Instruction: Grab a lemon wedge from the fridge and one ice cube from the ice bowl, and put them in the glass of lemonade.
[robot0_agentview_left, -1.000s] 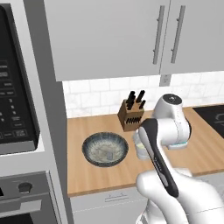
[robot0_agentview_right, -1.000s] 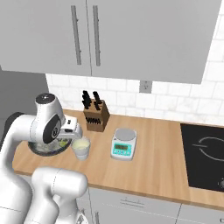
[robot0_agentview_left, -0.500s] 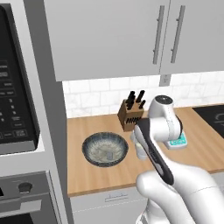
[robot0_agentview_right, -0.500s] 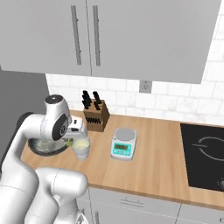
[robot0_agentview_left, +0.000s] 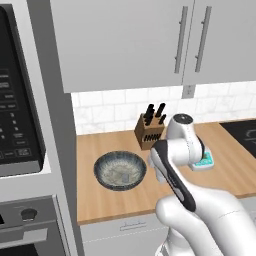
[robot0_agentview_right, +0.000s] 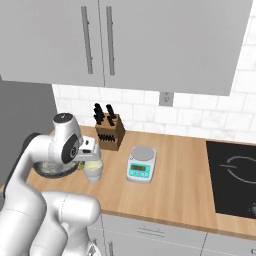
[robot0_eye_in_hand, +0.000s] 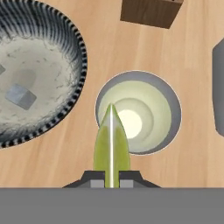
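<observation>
In the hand view my gripper (robot0_eye_in_hand: 112, 177) is shut on the lemon wedge (robot0_eye_in_hand: 112, 142), a yellow-green sliver that points out over the near rim of the glass of lemonade (robot0_eye_in_hand: 173, 101). Pale yellow liquid fills the glass directly below. Left of it, the speckled ice bowl (robot0_eye_in_hand: 77, 51) holds an ice cube (robot0_eye_in_hand: 19, 96) on its pale floor. From the right base view the hand (robot0_agentview_right: 89, 150) hovers just above the glass (robot0_agentview_right: 93, 173), with the bowl (robot0_agentview_right: 50, 170) partly behind the arm. The fridge is out of view.
A wooden knife block (robot0_agentview_right: 110, 134) stands behind the glass by the tiled wall. To the right of the glass, a white-and-teal scale (robot0_agentview_right: 141, 165) rests on the counter. A black cooktop (robot0_agentview_right: 235, 182) lies at the counter's far right. Wall cabinets (robot0_agentview_left: 150, 40) hang overhead.
The hand has shifted slightly to the left and settled over the glass, still holding the wedge. Bowl, glass and scale stay put.
</observation>
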